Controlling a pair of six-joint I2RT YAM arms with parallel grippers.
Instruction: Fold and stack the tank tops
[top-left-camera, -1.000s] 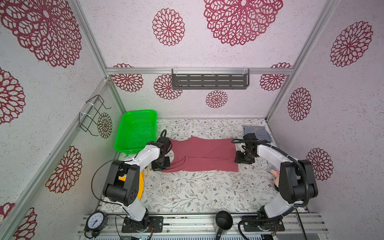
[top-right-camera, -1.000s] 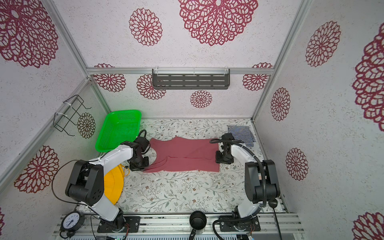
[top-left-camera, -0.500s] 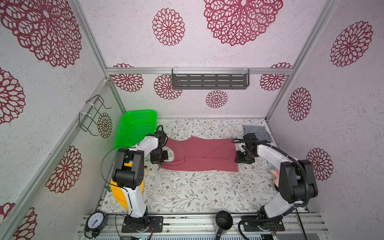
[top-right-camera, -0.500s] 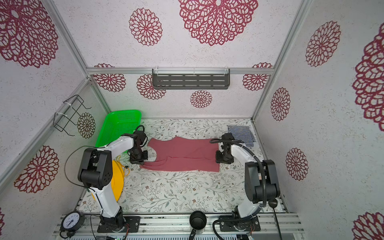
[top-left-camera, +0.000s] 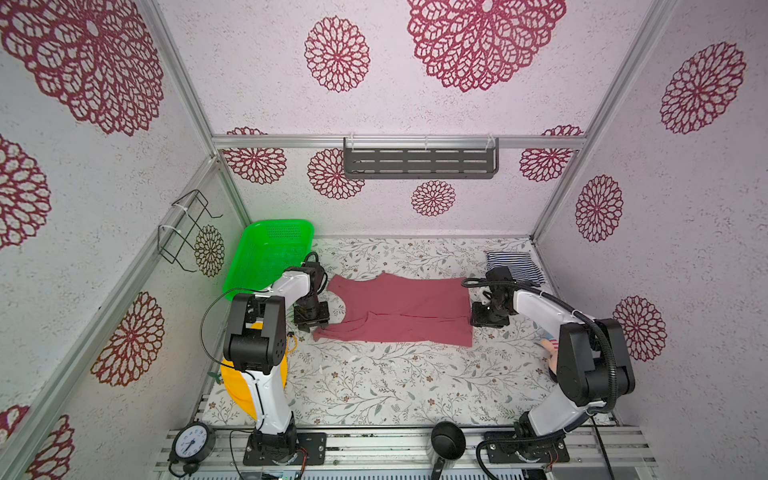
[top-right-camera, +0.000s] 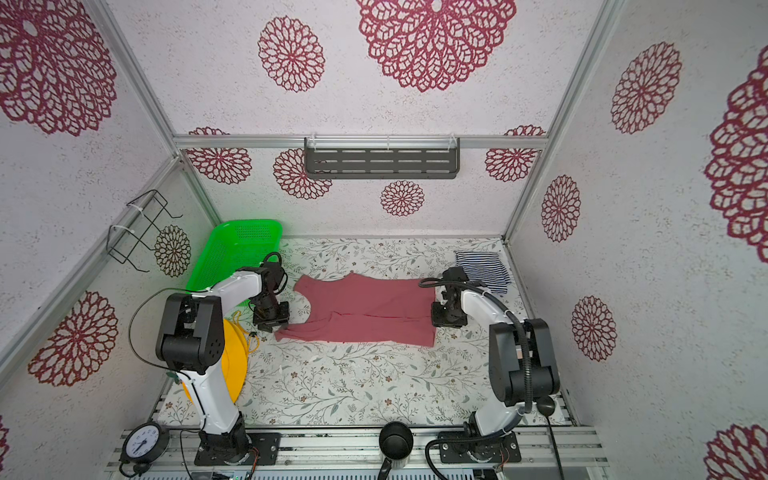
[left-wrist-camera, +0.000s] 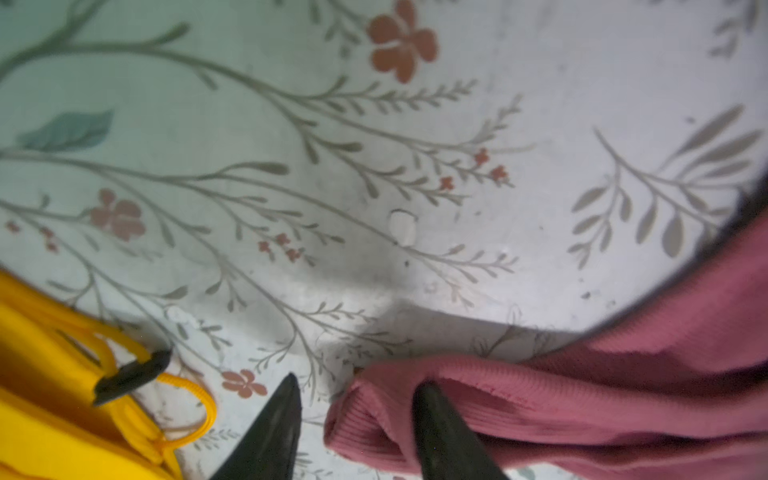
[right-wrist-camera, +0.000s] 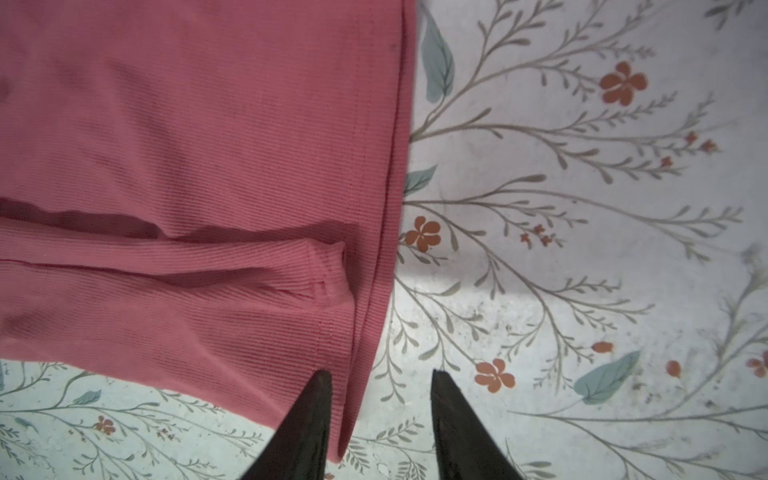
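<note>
- left pincer (left-wrist-camera: 355, 382) stands open, jaws apart; the bunched strap end of the rose-red tank top (top-left-camera: 399, 311) lies between them unclamped, one jaw resting over the ribbed cloth
- right pincer (right-wrist-camera: 381, 372) is likewise parted and grips nothing; the hem edge of the rose-red tank top runs into its gap, one jaw above the cloth, the other above bare counter (top-left-camera: 374, 382)
- the rose-red tank top lies spread across the middle of the counter, straps toward the left arm, hem toward the right arm; a lengthwise fold runs along it
- striped tank top (top-left-camera: 515, 266) sits folded in the far right corner, apart from the rose-red tank top
- yellow cloth hat (left-wrist-camera: 41, 395) lies just beside the left pincer; green basket (top-left-camera: 266, 253) stands in the far left corner
</note>
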